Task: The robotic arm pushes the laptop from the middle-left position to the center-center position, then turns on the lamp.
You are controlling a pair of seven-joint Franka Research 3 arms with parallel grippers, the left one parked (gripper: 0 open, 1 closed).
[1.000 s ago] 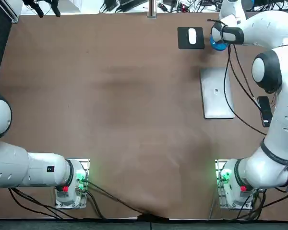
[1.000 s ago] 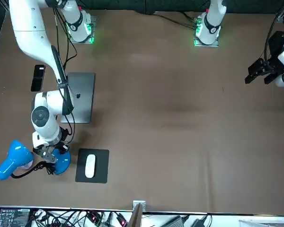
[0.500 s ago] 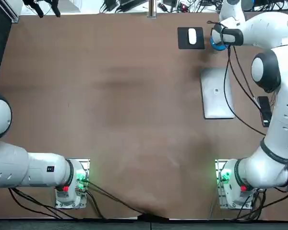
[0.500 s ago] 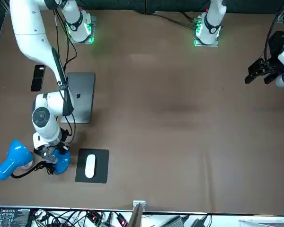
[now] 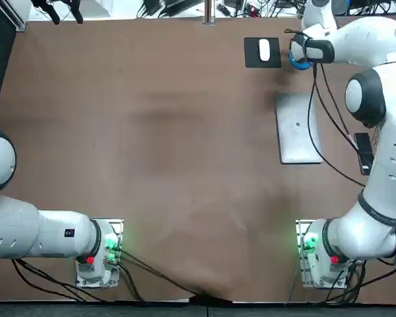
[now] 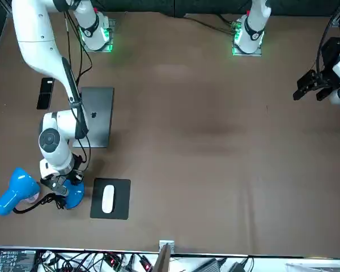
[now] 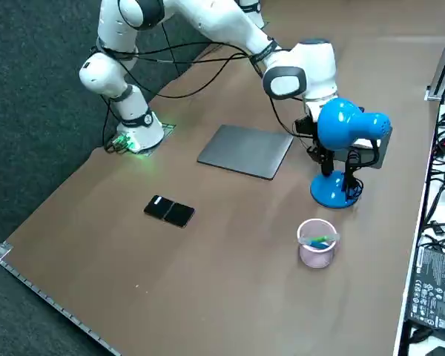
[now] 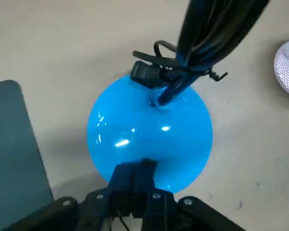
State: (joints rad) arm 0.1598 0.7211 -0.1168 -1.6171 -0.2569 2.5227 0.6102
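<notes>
Black phone [image 7: 169, 211] flat on brown table [image 7: 208, 282], furthest left. Next, closed grey laptop [image 7: 245, 150], lying in robot's right half of table, away from centre. Pale mesh cup [image 7: 316, 242] holding something green and blue, too small to identify. Right gripper [image 8: 134, 168] pinched closed at rim of blue lamp [image 7: 345, 148] base, partly hidden behind lamp head in side view.
</notes>
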